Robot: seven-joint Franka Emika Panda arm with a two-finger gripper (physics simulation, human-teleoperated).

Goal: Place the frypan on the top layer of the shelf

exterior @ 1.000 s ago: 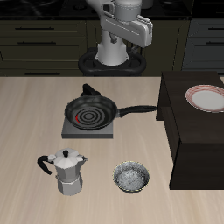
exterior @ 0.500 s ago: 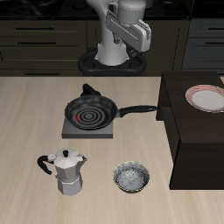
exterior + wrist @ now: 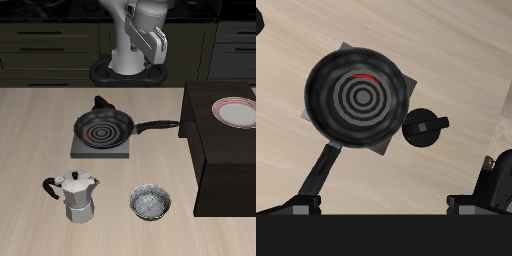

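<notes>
The black frypan [image 3: 103, 128] sits on the grey burner plate [image 3: 82, 148] in the middle of the table, its long handle [image 3: 160, 126] pointing toward the shelf [image 3: 222, 160]. The shelf is a dark boxy unit at the table's side. My gripper [image 3: 156, 46] hangs high at the back, above the table's far edge, well apart from the pan. In the wrist view the frypan [image 3: 357, 97] and its handle [image 3: 318, 176] lie below my gripper [image 3: 384, 203]. Its fingers [image 3: 300, 205] stand wide apart and empty.
A pink-rimmed plate [image 3: 236, 111] lies on the shelf's top. A moka pot [image 3: 76, 196] and a small speckled metal bowl [image 3: 150, 203] stand near the table's front edge. A black knob [image 3: 101, 102] sits just behind the burner plate, also in the wrist view [image 3: 424, 126].
The arm's hand has turned and shifted slightly at the back of the table. The frypan and the other objects have not moved.
</notes>
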